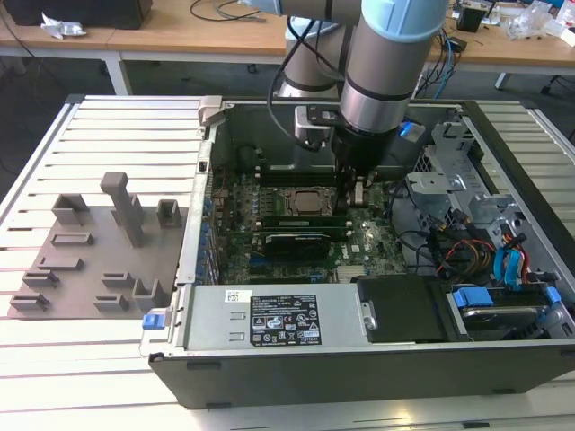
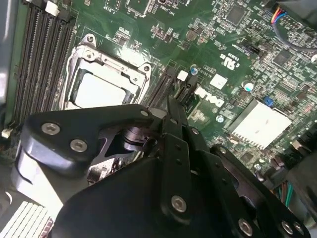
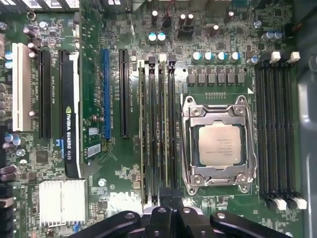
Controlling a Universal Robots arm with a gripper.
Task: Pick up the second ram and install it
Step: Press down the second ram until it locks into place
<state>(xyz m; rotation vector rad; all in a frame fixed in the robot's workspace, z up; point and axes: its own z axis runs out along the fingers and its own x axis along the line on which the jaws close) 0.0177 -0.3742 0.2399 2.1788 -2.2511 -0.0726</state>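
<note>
My gripper (image 1: 353,193) reaches down into the open computer case, its fingertips together over one end of the memory slots beside the CPU socket (image 3: 218,144). In the first wrist view, the second ram (image 3: 164,129), a thin green stick, lies along a slot that runs straight out from the gripper (image 3: 166,201). Another green stick (image 3: 142,134) sits two slots over. In the second wrist view the shut gripper (image 2: 172,101) points at the slot ends next to the socket (image 2: 101,87). Whether the tips touch the stick I cannot tell.
A black graphics card (image 3: 69,119) stands beside the slots. Four bare slots (image 3: 277,129) lie on the socket's other side. Cables and drive bays (image 1: 485,242) crowd the exterior view's right. Grey holder blocks (image 1: 126,211) stand on a mat at the exterior view's left.
</note>
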